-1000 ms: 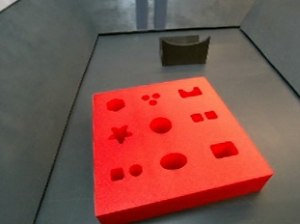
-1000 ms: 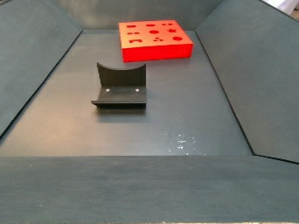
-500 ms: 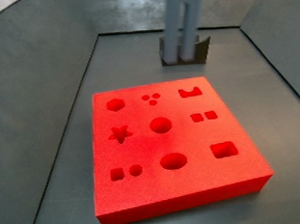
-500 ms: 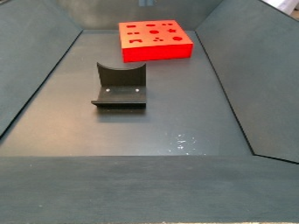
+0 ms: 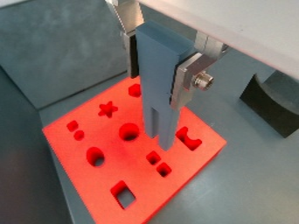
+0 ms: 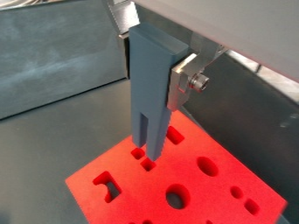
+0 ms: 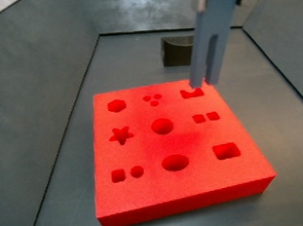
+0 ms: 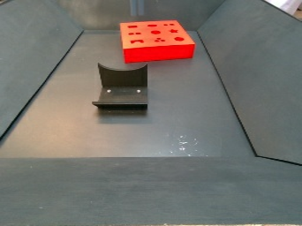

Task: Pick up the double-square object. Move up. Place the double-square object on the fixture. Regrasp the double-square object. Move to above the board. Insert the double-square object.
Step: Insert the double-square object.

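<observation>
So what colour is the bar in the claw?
Grey-blue bar, clearest in a wrist view, held in the claw.

Count, this moment:
- gripper (image 5: 159, 63): 1, above the board, clamped on the double-square object; 1 silver finger (image 5: 187, 77) clearly visible.
- double-square object (image 5: 156, 101): 1, upright, upper right in a side view (image 7: 209, 38).
- board (image 7: 143, 150): 1, red, frame centre.
- Hole groups in board top: 9 (1 star, 1 hexagon, 2 large circles).
- fixture (image 8: 122, 86): 1.

Gripper (image 5: 158, 83) upright, fingers clamped w/ load.
</observation>
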Available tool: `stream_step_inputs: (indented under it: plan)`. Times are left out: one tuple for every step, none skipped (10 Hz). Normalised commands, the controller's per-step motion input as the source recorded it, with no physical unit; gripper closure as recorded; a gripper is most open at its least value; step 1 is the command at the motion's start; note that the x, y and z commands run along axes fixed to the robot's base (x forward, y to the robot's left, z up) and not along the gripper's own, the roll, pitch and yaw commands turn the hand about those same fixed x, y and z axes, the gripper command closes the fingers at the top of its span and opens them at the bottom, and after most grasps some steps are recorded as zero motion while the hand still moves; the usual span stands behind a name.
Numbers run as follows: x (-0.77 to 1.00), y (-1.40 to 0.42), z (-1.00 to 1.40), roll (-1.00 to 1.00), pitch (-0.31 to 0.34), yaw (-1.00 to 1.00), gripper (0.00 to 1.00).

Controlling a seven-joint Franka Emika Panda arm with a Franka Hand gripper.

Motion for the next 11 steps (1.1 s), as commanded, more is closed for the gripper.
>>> stream_step_inputs:
  plan:
    - [0.19,-0.04,-0.56,0.05,0.0,0.16,1.0]
    - [0.23,-0.04,-0.63,0.01,-0.024,0.11,1.0]
    - [0.24,-0.01,-0.58,0.0,-0.02,0.0,1.0]
    - [0.15,0.0,-0.37,-0.02,0.0,-0.13,1.0]
    - [0.15,0.0,-0.19,-0.08,0.0,-0.23,1.0]
    - [0.16,0.0,-0.07,-0.12,0.0,-0.23,1.0]
    - [0.14,0.0,-0.09,-0.13,0.0,-0.23,1.0]
    - [0.1,0.0,-0.16,-0.09,0.0,-0.23,1.0]
    - [0.06,0.0,-0.13,-0.13,-0.003,-0.23,1.0]
    - [0.0,0.0,-0.11,-0.14,-0.006,-0.3,1.0]
    - [0.0,0.0,-0.13,-0.12,0.0,-0.23,1.0]
